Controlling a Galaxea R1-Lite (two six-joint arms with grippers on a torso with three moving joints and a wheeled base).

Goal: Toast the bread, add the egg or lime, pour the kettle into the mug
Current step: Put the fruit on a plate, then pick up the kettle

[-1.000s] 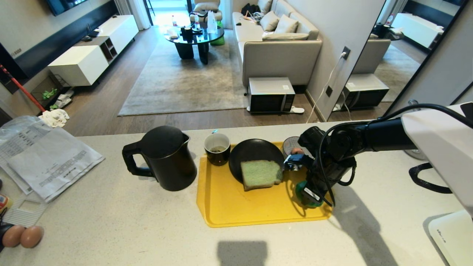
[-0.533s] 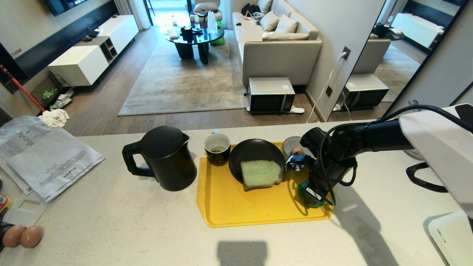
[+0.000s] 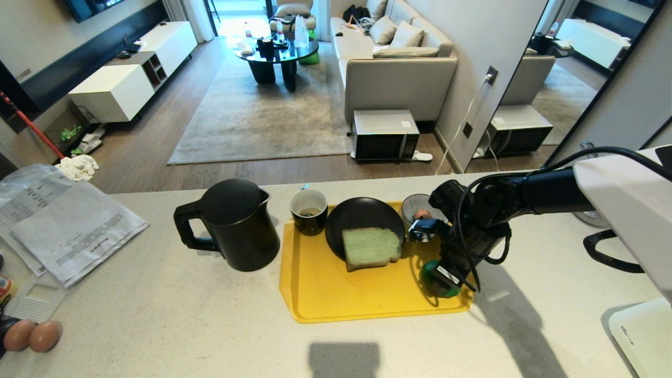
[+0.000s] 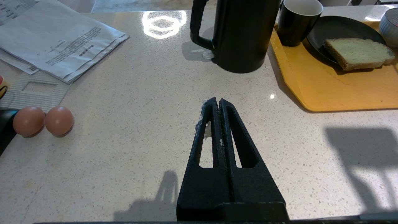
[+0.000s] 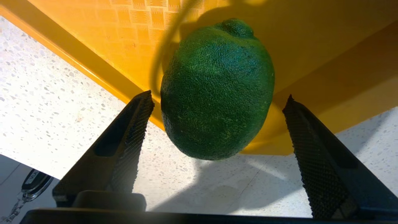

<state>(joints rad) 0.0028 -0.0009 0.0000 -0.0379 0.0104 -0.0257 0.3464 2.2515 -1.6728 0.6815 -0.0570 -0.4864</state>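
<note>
The speckled desk (image 3: 157,315) carries a yellow tray (image 3: 336,294); the right arm reaches in from the right, bent at the wrist so its pincer (image 5: 217,124) points down over the tray's near right corner. Left of the tray stands the kettle (image 3: 236,223), handle turned left; the black plate (image 3: 359,220) holds the bread (image 3: 370,247), which overhangs the plate's near rim; the mug (image 3: 308,210) sits at the tray's far left corner. The lime (image 5: 217,90) lies on the tray at that near right corner, close to the rim.

The head view shows only a sliver of lime (image 3: 429,273) under the wrist; the right wrist view shows it whole, between the two fingers (image 5: 130,133), which stand spread with a gap on each side. The left wrist view shows the left pincer (image 4: 216,104) pressed together above bare desk, with two brown eggs (image 4: 43,120) and papers (image 4: 62,40) nearby.
</note>
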